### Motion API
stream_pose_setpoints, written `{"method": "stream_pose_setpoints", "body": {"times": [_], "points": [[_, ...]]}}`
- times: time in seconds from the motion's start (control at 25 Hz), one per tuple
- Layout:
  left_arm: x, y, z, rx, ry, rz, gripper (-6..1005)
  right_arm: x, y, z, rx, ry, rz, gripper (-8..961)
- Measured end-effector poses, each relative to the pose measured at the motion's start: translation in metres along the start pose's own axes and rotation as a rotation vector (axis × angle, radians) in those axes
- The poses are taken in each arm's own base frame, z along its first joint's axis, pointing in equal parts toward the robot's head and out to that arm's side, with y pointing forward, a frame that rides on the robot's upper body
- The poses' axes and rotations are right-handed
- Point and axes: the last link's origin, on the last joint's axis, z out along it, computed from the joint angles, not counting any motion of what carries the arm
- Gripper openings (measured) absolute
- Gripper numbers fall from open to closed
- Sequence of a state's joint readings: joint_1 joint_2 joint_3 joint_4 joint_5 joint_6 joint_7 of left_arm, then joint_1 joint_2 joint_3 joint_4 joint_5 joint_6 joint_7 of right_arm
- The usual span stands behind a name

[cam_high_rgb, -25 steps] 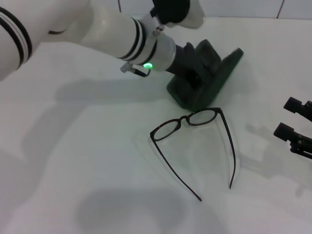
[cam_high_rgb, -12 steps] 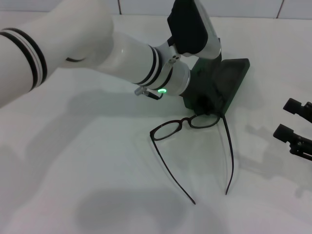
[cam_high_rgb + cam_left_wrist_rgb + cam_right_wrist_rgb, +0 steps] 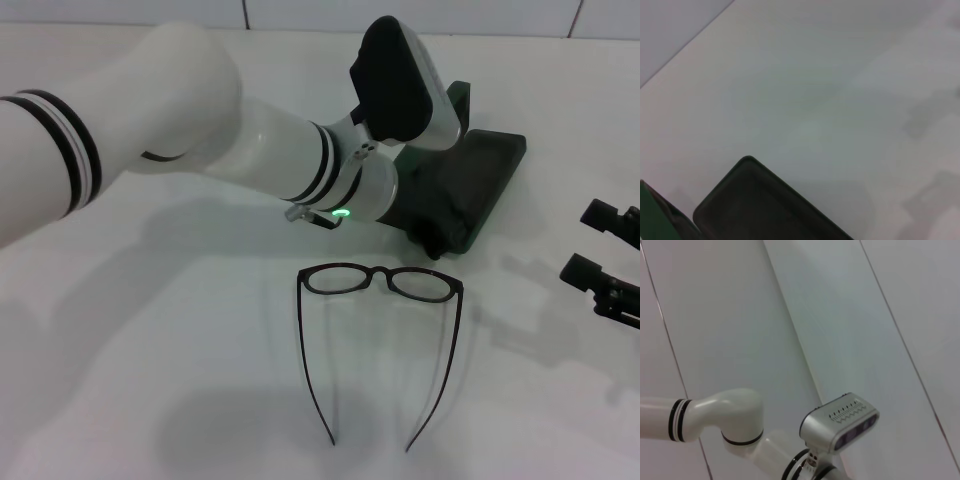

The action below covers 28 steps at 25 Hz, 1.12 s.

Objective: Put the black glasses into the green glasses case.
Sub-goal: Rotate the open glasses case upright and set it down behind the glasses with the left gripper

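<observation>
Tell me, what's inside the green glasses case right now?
The green glasses case lies open, and the part showing looks dark and bare. The black glasses lie on the table in front of it. The left arm covers the rest of the case.

A bare white test bench — it is looking like a robotics lab or demo station.

A plain white tabletop (image 3: 150, 330) is stretching across the head view, meeting a wall of large pale tiles (image 3: 830, 315) with thin dark seams; a white robot arm (image 3: 180, 150) with black bands and a glowing green light is reaching over it — nothing domestic is showing, only a spare, evenly lit surface.
</observation>
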State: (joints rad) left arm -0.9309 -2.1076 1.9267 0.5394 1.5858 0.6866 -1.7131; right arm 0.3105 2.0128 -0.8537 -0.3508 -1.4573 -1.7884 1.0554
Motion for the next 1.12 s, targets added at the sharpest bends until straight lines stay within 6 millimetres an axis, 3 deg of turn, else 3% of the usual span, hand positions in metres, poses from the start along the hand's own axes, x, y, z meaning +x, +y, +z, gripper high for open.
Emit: {"method": "stream_pose_setpoints", "body": {"times": [0.2, 0.24, 0.4, 0.52, 0.84, 1.12], "points": [[0.012, 0.009, -0.003, -0.038, 0.048, 0.011, 6, 0.000, 0.001, -0.008, 0.017, -0.003, 0.001, 884], [0.025, 0.020, -0.010, -0.069, 0.114, 0.033, 6, 0.001, 0.001, -0.009, 0.021, -0.003, 0.003, 884], [0.036, 0.029, -0.023, -0.074, 0.190, 0.057, 8, 0.001, 0.001, -0.013, 0.032, -0.005, 0.005, 885], [0.031, 0.028, -0.027, -0.043, 0.179, 0.092, 10, 0.001, 0.001, -0.014, 0.037, -0.006, 0.003, 885], [0.004, 0.015, -0.012, 0.101, 0.013, 0.247, 13, 0.000, -0.003, -0.012, 0.047, -0.003, -0.001, 885], [0.007, 0.003, -0.020, 0.139, 0.008, 0.252, 14, -0.002, -0.005, -0.016, 0.074, -0.017, -0.003, 884]]}}
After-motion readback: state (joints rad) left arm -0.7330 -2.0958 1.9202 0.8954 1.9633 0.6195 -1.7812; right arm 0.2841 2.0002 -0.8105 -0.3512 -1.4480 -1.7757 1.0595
